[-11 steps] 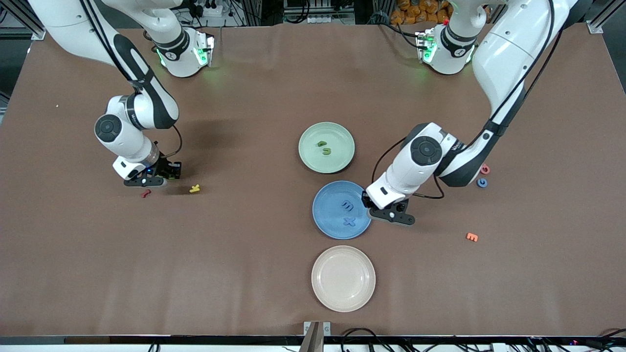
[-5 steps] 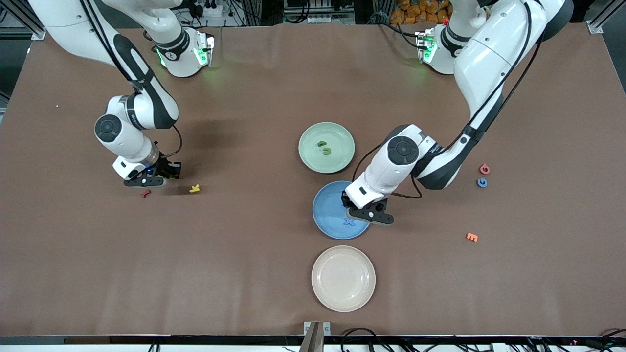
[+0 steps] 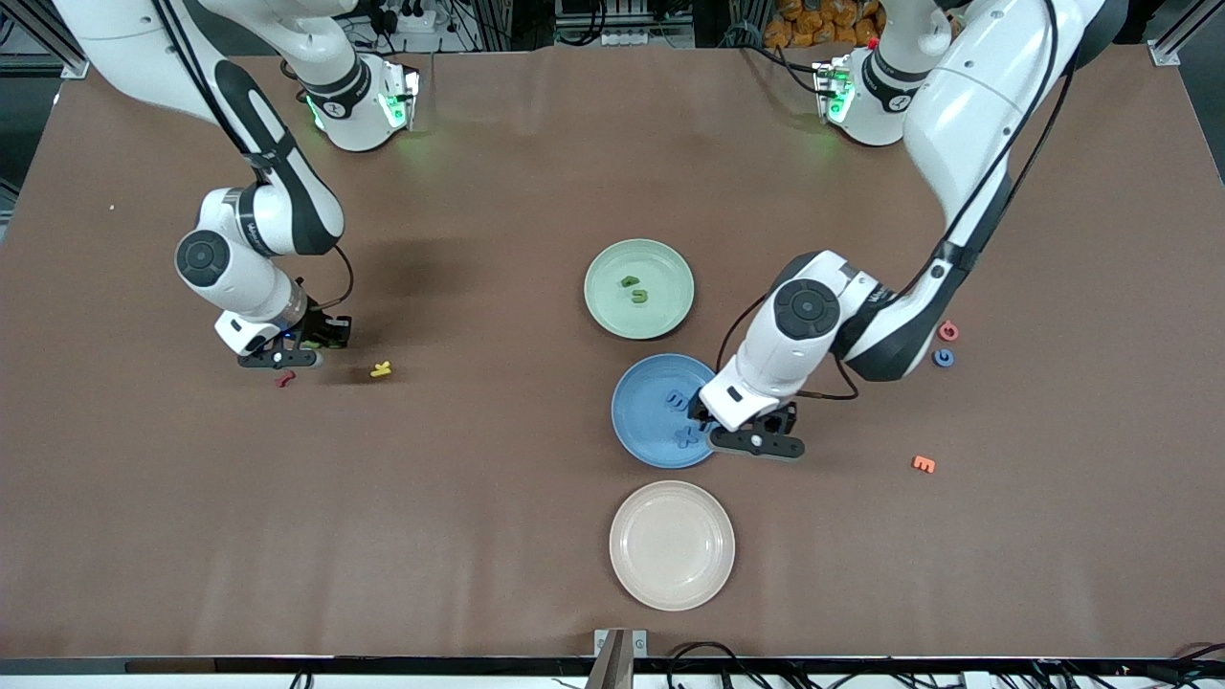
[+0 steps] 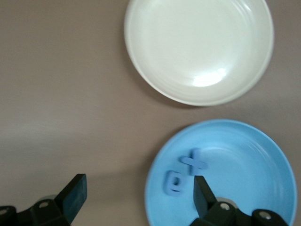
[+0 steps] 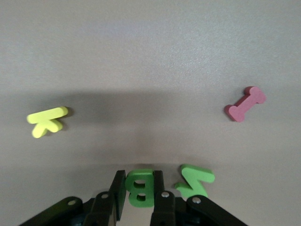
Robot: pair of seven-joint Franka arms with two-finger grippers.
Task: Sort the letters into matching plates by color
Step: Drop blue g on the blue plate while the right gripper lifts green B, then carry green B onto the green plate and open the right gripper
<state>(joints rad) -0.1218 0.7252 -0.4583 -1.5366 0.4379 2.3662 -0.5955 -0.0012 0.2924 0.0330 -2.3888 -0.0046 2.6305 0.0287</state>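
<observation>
Left gripper (image 4: 136, 200) over blue plate (image 3: 639, 442) edge, jaws spread, empty — three blue letters (image 4: 184, 173) lying inside. Right gripper (image 5: 138, 197) clamped on green B (image 5: 139, 187) beside green Z (image 5: 195, 181). Next — lift, carry to green plate (image 3: 666, 318).

The brown table (image 3: 498, 536) carried a green plate (image 3: 670, 316), a blue plate (image 3: 636, 435) and a cream plate (image 3: 672, 545) in a row, with loose red (image 3: 284, 379), yellow (image 3: 382, 368), orange (image 3: 924, 464) and blue (image 3: 943, 357) letters toward either end.
</observation>
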